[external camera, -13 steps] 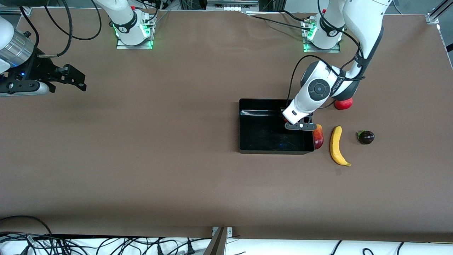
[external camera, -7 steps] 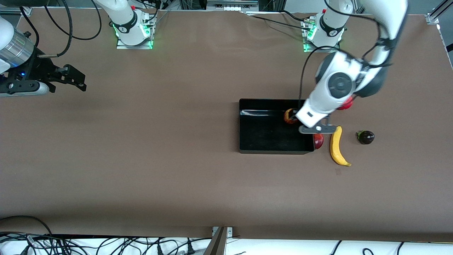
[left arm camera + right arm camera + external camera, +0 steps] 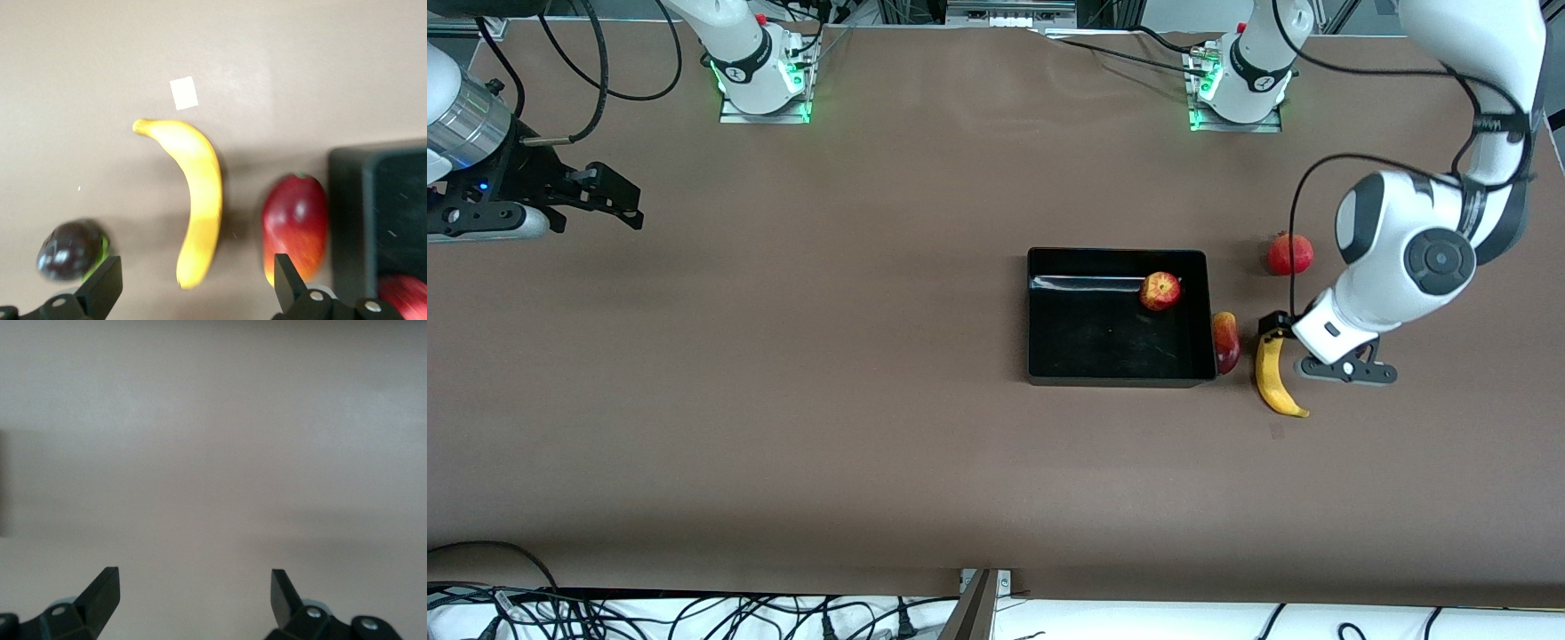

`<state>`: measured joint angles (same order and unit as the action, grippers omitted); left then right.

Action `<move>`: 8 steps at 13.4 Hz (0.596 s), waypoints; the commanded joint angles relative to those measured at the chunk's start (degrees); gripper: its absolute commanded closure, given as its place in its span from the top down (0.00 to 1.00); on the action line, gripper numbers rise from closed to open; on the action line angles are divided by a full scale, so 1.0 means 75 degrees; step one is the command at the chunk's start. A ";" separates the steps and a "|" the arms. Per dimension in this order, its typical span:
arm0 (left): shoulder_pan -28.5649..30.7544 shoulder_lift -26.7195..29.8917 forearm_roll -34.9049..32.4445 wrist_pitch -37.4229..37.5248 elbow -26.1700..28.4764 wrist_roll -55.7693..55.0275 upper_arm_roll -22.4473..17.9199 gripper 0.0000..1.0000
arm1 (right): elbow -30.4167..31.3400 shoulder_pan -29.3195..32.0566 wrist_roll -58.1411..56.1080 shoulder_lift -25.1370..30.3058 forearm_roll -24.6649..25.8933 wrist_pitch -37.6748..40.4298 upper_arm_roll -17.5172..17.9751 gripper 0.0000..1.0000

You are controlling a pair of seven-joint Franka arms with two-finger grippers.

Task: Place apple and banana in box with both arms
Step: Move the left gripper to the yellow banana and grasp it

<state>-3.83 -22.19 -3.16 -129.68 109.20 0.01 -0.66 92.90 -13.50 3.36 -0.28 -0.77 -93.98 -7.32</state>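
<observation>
The apple (image 3: 1160, 291) lies in the black box (image 3: 1033, 311), in its corner toward the robots and the left arm's end; part of it shows in the left wrist view (image 3: 403, 297). The yellow banana (image 3: 1272, 373) lies on the table beside the box (image 3: 377, 200), toward the left arm's end. My left gripper (image 3: 1296, 345) is open and empty, well above the banana's (image 3: 197, 193) end that is farther from the front camera; in the left wrist view (image 3: 195, 272) that end sits between the jaws. My right gripper (image 3: 618, 200) waits open and empty over bare table (image 3: 193, 583).
An elongated red-yellow fruit (image 3: 1225, 340) lies against the box wall, between box and banana (image 3: 295, 223). A red round fruit (image 3: 1289, 253) sits farther from the front camera. A dark purple fruit (image 3: 70, 250) lies beside the banana, hidden under the arm in the front view.
The left gripper let go of the apple in the box, then swung toward the left arm's end to over the banana. The right arm has not moved.
</observation>
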 commanded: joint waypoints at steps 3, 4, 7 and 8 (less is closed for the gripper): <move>0.0077 -0.0954 0.0069 -0.1446 0.0088 0.0607 -0.0005 1.00 | -0.0071 0.0124 -0.0061 -0.0010 0.0021 -0.0008 0.0085 1.00; 0.0089 -0.1094 0.0069 -0.1622 0.0170 0.0607 -0.0005 1.00 | -0.0071 0.0124 -0.0061 -0.0010 0.0021 -0.0008 0.0085 1.00; 0.0148 -0.1435 0.0081 -0.2010 0.0300 0.0596 -0.0005 0.56 | -0.0071 0.0124 -0.0061 -0.0010 0.0021 -0.0008 0.0085 1.00; 0.0159 -0.1435 0.0081 -0.2010 0.0323 0.0607 -0.0005 0.26 | -0.0071 0.0124 -0.0061 -0.0010 0.0021 -0.0008 0.0085 1.00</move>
<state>-2.99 -33.19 -3.16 -143.80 110.93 2.76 -0.66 92.90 -13.48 3.36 -0.29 -0.77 -94.03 -7.32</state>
